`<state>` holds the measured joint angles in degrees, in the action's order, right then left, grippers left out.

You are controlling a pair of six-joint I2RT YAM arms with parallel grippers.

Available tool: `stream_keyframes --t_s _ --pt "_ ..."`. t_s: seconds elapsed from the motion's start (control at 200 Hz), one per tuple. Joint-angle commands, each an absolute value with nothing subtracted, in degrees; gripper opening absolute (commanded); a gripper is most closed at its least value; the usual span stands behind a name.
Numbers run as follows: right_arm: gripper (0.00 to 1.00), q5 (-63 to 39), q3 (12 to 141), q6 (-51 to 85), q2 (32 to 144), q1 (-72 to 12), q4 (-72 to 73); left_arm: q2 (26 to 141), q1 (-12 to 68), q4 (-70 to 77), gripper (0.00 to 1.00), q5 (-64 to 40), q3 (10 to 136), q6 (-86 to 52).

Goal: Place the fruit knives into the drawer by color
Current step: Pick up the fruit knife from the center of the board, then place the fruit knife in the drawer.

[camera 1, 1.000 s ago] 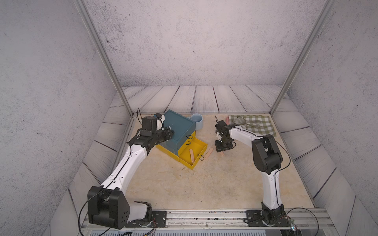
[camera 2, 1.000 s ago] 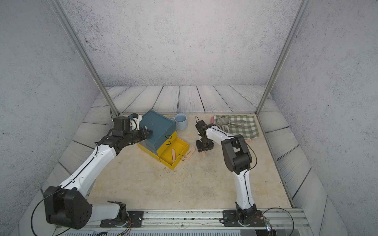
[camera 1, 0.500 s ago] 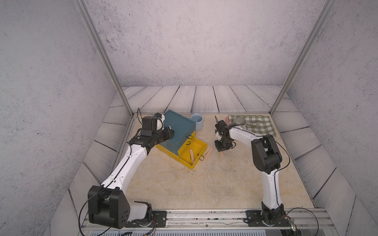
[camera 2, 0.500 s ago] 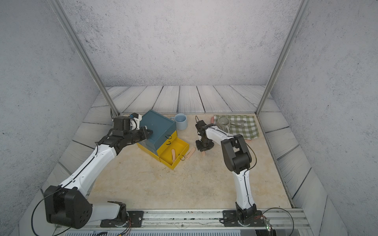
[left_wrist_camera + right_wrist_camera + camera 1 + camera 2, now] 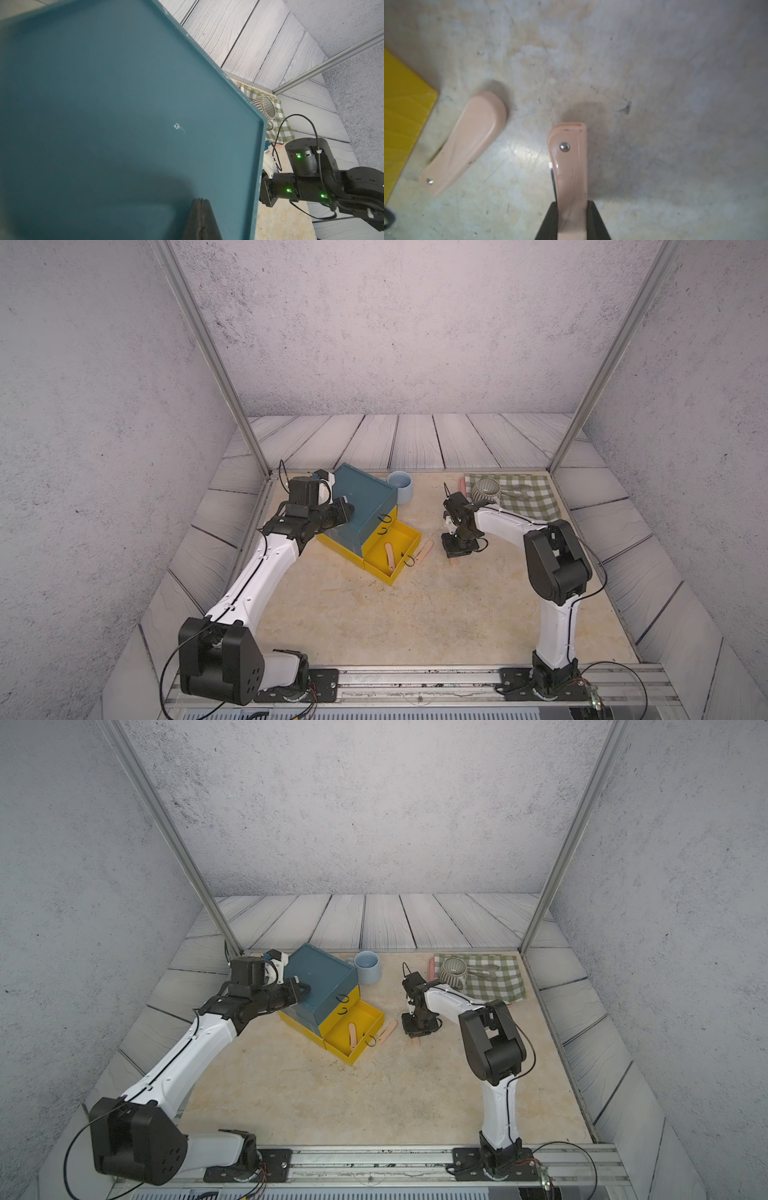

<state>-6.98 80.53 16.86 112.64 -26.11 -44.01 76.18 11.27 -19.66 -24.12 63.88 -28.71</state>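
The drawer (image 5: 361, 497) is a boxy chest with a dark teal top over yellow tiers. Its bottom yellow tier (image 5: 415, 536) is pulled out, and one peach-pink fruit knife (image 5: 390, 556) lies inside. A second peach-pink knife (image 5: 424, 551) (image 5: 467, 141) lies on the table beside the open tier. Just to its right, my right gripper (image 5: 455, 549) (image 5: 572, 207) points down at the table, shut on a third peach-pink knife (image 5: 569, 155). My left gripper (image 5: 347, 510) (image 5: 200, 200) is shut and empty, lying over the chest's teal top (image 5: 124, 104).
A pale blue cup (image 5: 401, 487) stands behind the chest. At the back right, a green checked cloth (image 5: 528, 506) carries a ribbed cup (image 5: 486, 489) and a metal utensil (image 5: 517, 489). A pinkish-red stick (image 5: 462, 483) lies at the cloth's left edge.
The right gripper's jaws have narrowed onto the peach-pink knife at the table. Both arms stay about where they were.
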Motion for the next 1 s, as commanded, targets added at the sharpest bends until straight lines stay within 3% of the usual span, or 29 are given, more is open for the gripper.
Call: stream_keyframes --t_s 0.0,0.485,0.996 --pt "0.23 -9.88 79.27 19.12 106.68 -26.65 -44.40 78.07 10.81 -28.24 0.00 -22.19 62.10 -28.24" --pt "0.26 -17.49 83.49 29.35 99.56 -34.90 -42.86 78.62 10.81 -27.63 0.00 -22.75 61.80 -28.56" --pt "0.26 -19.09 86.04 39.07 104.59 -38.57 -33.13 78.05 10.81 -27.38 0.00 -23.20 61.77 -28.70"
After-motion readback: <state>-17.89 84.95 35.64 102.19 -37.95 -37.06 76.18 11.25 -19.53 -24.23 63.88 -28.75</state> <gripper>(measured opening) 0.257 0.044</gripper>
